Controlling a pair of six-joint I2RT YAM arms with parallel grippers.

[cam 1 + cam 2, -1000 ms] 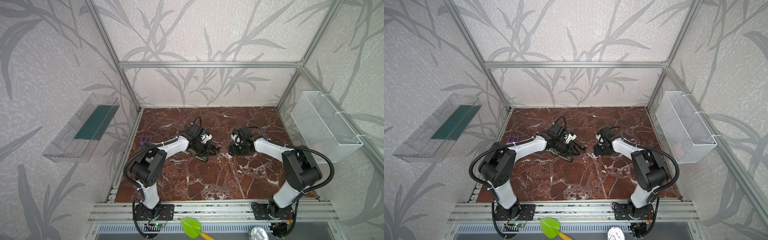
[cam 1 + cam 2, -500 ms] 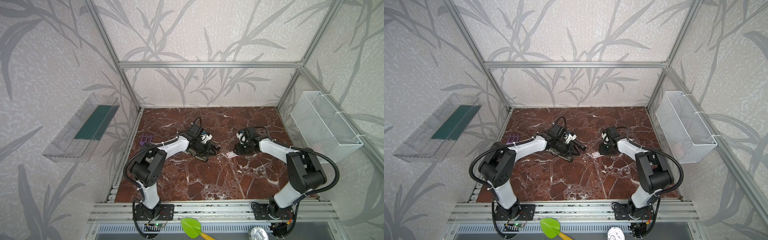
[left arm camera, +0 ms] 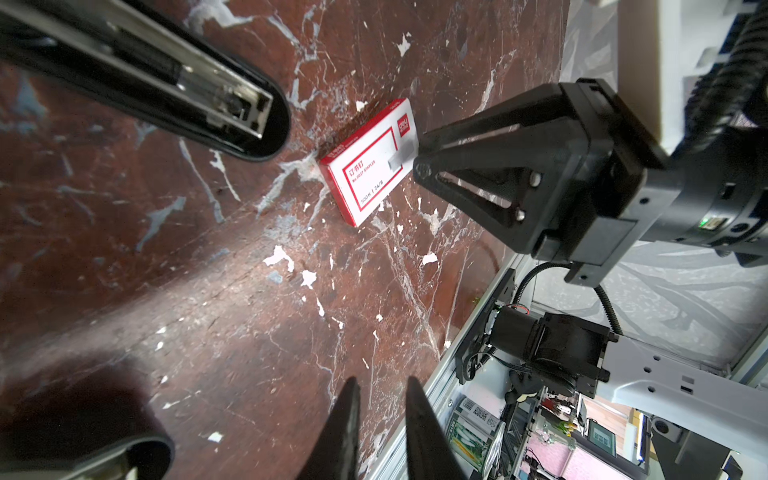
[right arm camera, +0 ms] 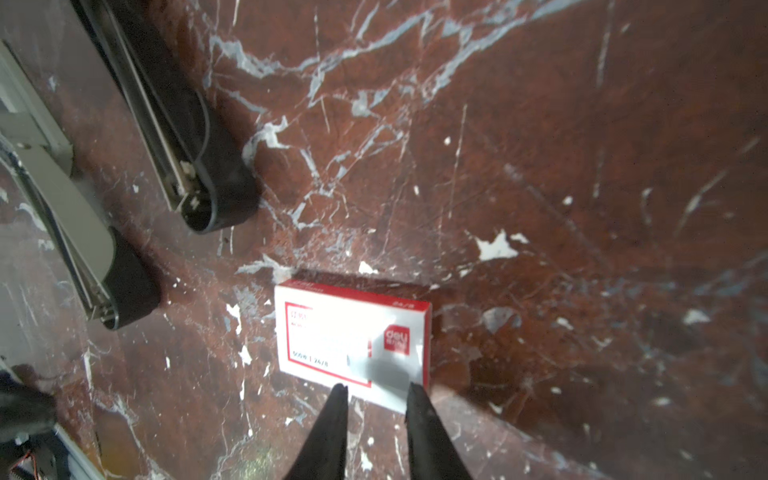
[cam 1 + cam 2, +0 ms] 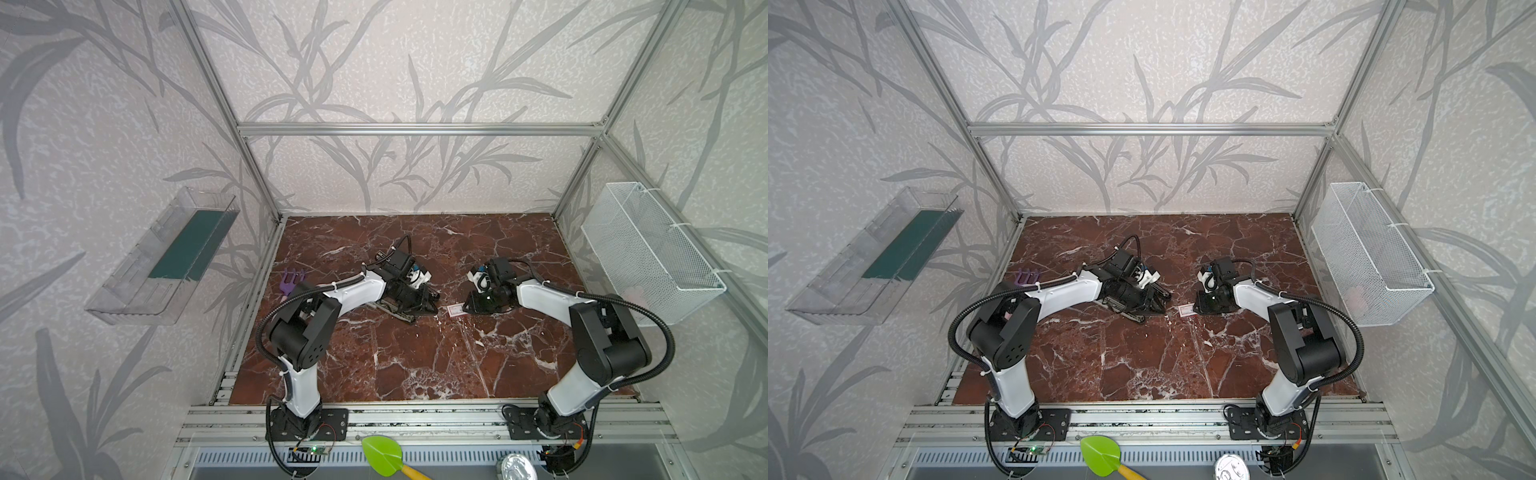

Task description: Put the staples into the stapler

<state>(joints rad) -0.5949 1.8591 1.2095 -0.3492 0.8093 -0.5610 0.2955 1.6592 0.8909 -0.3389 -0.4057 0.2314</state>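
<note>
The staples [image 5: 456, 309] [image 5: 1185, 309], a white box with a red label, are seen in both top views lying flat near the middle of the marble floor [image 5: 415, 365]. The opened stapler [image 3: 166, 83] is found at nine o'clock of the box, close but apart, by the left gripper [image 3: 381, 384], whose jaws are set narrow with nothing seen between them. At three o'clock the right gripper [image 4: 376, 386] is placed low and narrowly parted, its tips at the box's short edge. Nothing is seen clamped.
</note>
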